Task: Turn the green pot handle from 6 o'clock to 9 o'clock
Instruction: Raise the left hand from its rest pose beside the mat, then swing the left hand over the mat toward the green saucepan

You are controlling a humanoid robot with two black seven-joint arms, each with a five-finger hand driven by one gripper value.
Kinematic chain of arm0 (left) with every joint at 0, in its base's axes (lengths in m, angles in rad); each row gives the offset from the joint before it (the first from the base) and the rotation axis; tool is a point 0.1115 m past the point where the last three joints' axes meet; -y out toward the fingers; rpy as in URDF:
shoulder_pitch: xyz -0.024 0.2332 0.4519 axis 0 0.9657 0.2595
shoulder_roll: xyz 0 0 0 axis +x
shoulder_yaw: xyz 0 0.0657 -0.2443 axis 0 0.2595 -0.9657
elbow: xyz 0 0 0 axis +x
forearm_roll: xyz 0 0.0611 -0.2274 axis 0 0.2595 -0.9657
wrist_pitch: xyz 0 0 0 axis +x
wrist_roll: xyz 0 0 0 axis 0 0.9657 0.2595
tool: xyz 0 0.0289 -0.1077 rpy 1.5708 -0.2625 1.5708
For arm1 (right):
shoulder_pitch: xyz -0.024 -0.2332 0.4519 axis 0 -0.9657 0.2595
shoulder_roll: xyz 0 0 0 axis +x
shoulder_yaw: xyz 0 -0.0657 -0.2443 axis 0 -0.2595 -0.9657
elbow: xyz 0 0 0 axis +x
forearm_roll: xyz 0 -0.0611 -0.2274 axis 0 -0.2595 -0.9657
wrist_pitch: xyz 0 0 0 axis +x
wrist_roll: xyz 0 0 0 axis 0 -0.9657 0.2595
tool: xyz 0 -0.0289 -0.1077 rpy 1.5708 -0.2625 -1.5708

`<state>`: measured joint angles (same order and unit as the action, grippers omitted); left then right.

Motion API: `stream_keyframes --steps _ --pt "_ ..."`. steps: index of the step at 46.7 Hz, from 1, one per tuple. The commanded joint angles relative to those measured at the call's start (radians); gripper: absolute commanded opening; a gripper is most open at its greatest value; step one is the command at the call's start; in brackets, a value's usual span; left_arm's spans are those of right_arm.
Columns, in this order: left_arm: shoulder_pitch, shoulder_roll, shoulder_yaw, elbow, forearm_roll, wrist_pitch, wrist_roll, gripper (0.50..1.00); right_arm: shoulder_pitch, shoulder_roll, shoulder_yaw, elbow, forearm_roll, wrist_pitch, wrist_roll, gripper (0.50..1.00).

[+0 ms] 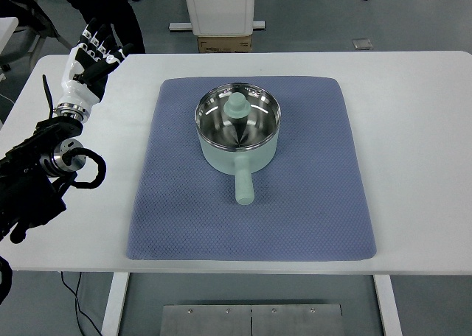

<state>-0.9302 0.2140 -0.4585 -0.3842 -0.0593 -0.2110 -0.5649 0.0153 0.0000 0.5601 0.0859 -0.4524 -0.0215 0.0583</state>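
Observation:
A pale green pot point(237, 124) with a shiny steel inside stands on a blue-grey mat point(310, 196) in the middle of the white table. Its green handle point(243, 184) points straight toward the near edge, at 6 o'clock. My left hand point(94, 54) hovers over the table's far left corner, well away from the pot, fingers spread and holding nothing. Its black forearm point(44, 166) comes in from the left edge. The right arm does not show.
The white table point(413, 130) has bare surface on both sides of the mat. Beyond its far edge stand a white cabinet point(219, 8) and a cardboard box point(224, 43) on the floor.

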Motion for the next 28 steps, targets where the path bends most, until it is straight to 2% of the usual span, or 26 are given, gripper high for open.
stream_keyframes --steps 1,6,15,28 --pt "-0.001 0.013 0.0 -0.012 0.022 -0.002 -0.001 1.0 0.0 0.0 0.0 0.0 0.0 0.0 0.0 1.0" --pt "-0.002 0.045 0.0 -0.065 0.024 -0.008 -0.001 1.0 0.0 0.0 0.001 0.0 0.0 0.0 0.0 1.0" --pt "-0.004 0.156 0.003 -0.232 0.038 -0.01 -0.001 1.0 0.0 0.0 0.0 0.0 0.0 0.0 0.0 1.0" --pt "-0.045 0.214 0.003 -0.248 0.252 -0.01 0.002 1.0 0.0 0.0 0.001 0.0 0.0 0.0 0.0 1.0"
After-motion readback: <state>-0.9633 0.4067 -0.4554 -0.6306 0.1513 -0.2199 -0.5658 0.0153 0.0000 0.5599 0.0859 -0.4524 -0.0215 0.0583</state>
